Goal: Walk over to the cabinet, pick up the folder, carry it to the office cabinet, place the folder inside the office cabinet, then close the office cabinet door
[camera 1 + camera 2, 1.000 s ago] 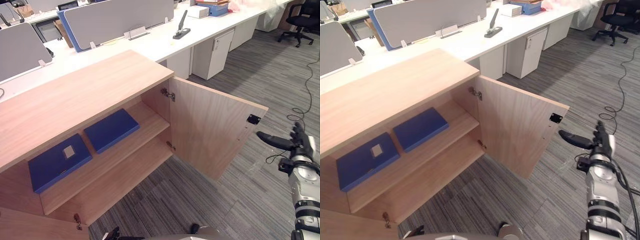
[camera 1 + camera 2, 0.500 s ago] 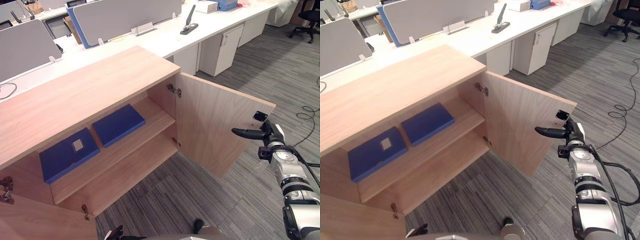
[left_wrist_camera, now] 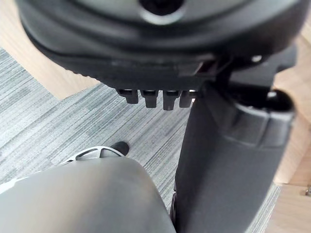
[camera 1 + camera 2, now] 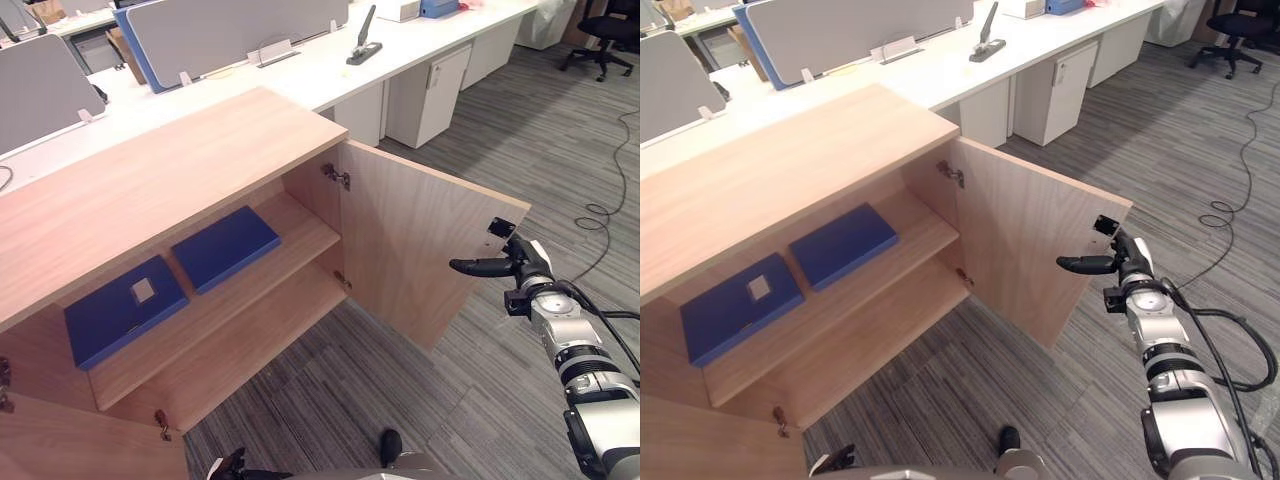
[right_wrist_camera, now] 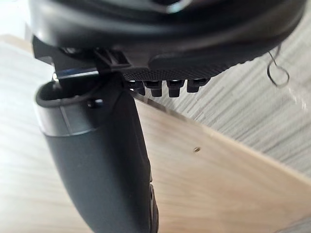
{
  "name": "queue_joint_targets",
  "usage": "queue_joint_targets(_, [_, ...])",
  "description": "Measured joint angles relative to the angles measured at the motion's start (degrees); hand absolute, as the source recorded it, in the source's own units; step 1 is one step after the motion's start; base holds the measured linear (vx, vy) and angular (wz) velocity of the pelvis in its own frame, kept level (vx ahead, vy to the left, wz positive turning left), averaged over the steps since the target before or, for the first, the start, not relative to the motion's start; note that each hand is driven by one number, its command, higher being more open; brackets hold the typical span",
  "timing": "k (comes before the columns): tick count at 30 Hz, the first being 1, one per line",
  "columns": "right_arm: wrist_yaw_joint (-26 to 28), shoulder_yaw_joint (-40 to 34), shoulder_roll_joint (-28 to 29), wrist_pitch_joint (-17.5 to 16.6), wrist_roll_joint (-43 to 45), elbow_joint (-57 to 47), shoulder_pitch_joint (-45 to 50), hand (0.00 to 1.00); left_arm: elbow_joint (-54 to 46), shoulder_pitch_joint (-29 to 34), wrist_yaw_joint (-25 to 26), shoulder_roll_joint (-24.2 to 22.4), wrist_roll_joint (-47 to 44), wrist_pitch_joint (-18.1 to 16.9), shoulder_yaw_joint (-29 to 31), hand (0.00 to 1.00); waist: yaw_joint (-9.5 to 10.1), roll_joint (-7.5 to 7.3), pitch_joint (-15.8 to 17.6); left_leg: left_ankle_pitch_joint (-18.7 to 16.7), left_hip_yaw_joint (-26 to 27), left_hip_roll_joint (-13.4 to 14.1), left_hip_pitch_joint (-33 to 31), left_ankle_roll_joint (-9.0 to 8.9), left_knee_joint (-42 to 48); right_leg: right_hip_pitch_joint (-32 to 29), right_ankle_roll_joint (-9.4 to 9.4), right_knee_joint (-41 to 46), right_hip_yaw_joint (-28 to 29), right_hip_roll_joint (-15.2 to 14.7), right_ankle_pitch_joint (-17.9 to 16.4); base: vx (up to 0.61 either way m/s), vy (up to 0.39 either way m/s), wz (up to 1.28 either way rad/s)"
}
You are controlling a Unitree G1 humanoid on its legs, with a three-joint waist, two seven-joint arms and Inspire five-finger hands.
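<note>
Office cabinet [image 4: 170,170] is standing with its right door [image 4: 420,250] swung wide open. Two blue folders are lying flat on the upper shelf [image 4: 300,235]. The labelled folder [image 4: 122,308] is to the left and the plain folder [image 4: 225,248] is just beside it on the right, a narrow gap between them. Cannot tell which one is the task's.

Both folders are lying with their long sides along the length of the shelf, and neither is overhanging its front edge. They are looking rigid, thin and light, and the covers are likely smooth. If one needs shifting, a pinch across a near long edge would suit.

Right hand [image 4: 520,265] is hovering just beside the door's free edge, close to the latch plate [image 4: 503,227]. Its thumb is stretching out to the left, its fingers are looking loosely extended, and it is holding nothing. Left hand [image 3: 160,58] is hanging low over the floor, fingers relaxed and likewise empty.

The door is reading as a stiff, upright panel hinged [image 4: 336,177] on its far side, with the free edge pointing near-right. It is probably swinging easily. Flat pressure on the outer face near the free edge looks like the best purchase.
</note>
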Motion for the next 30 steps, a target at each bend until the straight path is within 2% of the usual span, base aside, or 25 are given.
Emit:
queue_joint_targets(4, [1.1, 8.8, -3.9, 0.1, -11.0, -5.0, 1.7, 1.00, 0.7, -0.9, 0.4, 0.6, 1.4, 0.0, -0.8, 1.00, -0.45, -0.56, -0.3, 0.1, 0.1, 0.9, -0.1, -0.16, 0.2, 0.2, -0.23, -0.7, 0.3, 1.1, 0.1, -0.02, -0.023, -0.10])
queue_joint_targets(8, [7.0, 20.9, -7.0, 0.1, -20.6, -13.7, 5.9, 1.00, 2.4, -2.1, 1.3, 1.2, 3.5, 0.1, -0.8, 1.00, -0.47, -1.77, -1.0, 0.5, 0.1, 2.4, -0.3, -0.52, 0.6, 0.2, -1.05, -1.4, 0.6, 2.6, -0.2, -0.03, -0.050, -0.10])
queue_joint_targets(11, [12.2, 29.3, -7.1, -0.7, -24.1, -20.3, 7.6, 1.00, 3.6, -3.3, 1.4, 1.2, 3.7, 0.2, -0.8, 1.00, -0.30, -1.90, -1.2, 1.0, 0.0, 3.3, -0.4, -0.68, 0.6, 0.2, -1.34, -1.8, 0.5, 3.5, -0.3, -0.03, -0.058, -0.03])
queue_joint_targets(15, [18.7, 37.3, -4.1, -6.5, -25.2, -27.1, 8.6, 1.00, 4.0, -4.4, 1.5, 0.7, 4.7, 0.2, -0.8, 1.00, 0.50, -1.66, -1.4, 1.6, -1.2, 3.5, -0.9, 0.27, 0.6, 0.1, -1.49, -1.8, 0.0, 3.6, -0.3, -0.02, -0.037, 0.12])
queue_joint_targets(17, [21.5, 40.8, -0.6, -10.0, -25.1, -28.9, 10.2, 1.00, 4.0, -5.1, 1.5, 0.5, 5.0, 0.1, -0.8, 1.00, 2.11, -1.65, -1.6, 1.7, -2.1, 3.3, -1.3, 0.27, 0.6, 0.1, -1.48, -1.8, -0.5, 3.3, -0.3, -0.01, 0.013, 0.18])
queue_joint_targets(20, [22.6, 41.3, 1.6, -11.4, -25.2, -29.3, 11.7, 1.00, 4.0, -5.3, 1.6, 0.7, 5.1, 0.2, -0.5, 1.00, 2.91, -1.85, -1.7, 1.6, -3.2, 2.5, -1.8, 0.27, 0.4, 0.1, -1.39, -1.5, -1.4, 2.6, -0.3, 0.00, 0.048, 0.22])
queue_joint_targets(24, [22.2, 40.0, 1.8, -10.7, -25.8, -27.8, 12.1, 1.00, 4.0, -4.3, 1.7, 1.3, 5.2, 0.3, -0.1, 1.00, 2.99, -2.80, -2.1, 1.3, -3.6, 1.0, -2.0, 0.35, -0.1, 0.2, -0.52, -1.2, -1.6, 1.0, 0.4, 0.00, 0.109, 0.11])
queue_joint_targets(27, [21.5, 36.6, 4.0, -9.8, -28.7, -24.0, 14.1, 1.00, 4.0, -4.1, 1.7, 1.8, 5.6, 0.3, -0.1, 1.00, 3.14, -3.71, -2.6, 0.9, -4.5, 0.0, -1.9, 0.81, -0.1, 0.9, -0.25, -1.2, -2.2, 0.0, 0.5, -0.01, 0.101, 0.13])
queue_joint_targets(30, [20.1, 33.1, 6.1, -8.8, -30.5, -20.3, 16.3, 1.00, 3.9, -4.0, 1.7, 1.6, 5.6, 0.2, -0.3, 1.00, 3.18, -3.41, -2.4, 0.6, -5.6, -0.7, -1.8, 1.27, 0.3, 0.9, 0.55, 0.9, -3.1, -1.5, -0.7, -0.02, 0.083, 0.23])
